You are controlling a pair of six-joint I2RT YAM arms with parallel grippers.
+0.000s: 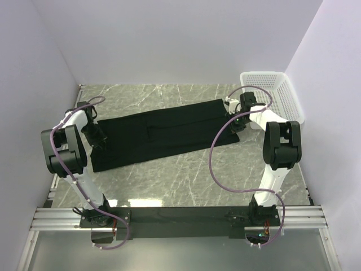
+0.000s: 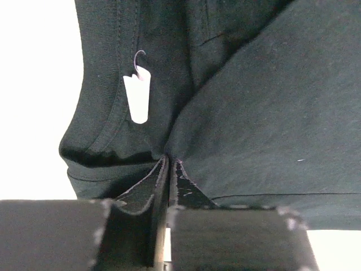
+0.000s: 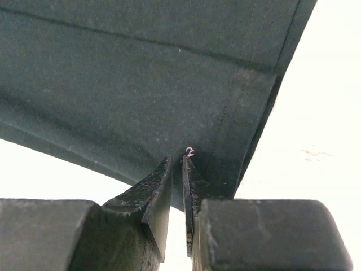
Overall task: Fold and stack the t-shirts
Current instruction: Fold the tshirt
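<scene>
A black t-shirt (image 1: 163, 134) lies folded lengthwise in a long strip across the marble table, slanting from lower left to upper right. My left gripper (image 1: 96, 137) is shut on its left end; in the left wrist view the jaws pinch the cloth (image 2: 254, 113) beside the collar, where a white neck label (image 2: 137, 96) hangs. My right gripper (image 1: 237, 119) is shut on the right end; in the right wrist view the jaws clamp the hem corner (image 3: 225, 141). Both ends look slightly lifted. Only this one t-shirt shows.
A white plastic basket (image 1: 276, 93) stands at the back right corner, just behind the right arm. Purple cables loop off both arms. White walls close in the table on three sides. An aluminium rail (image 1: 180, 217) runs along the near edge.
</scene>
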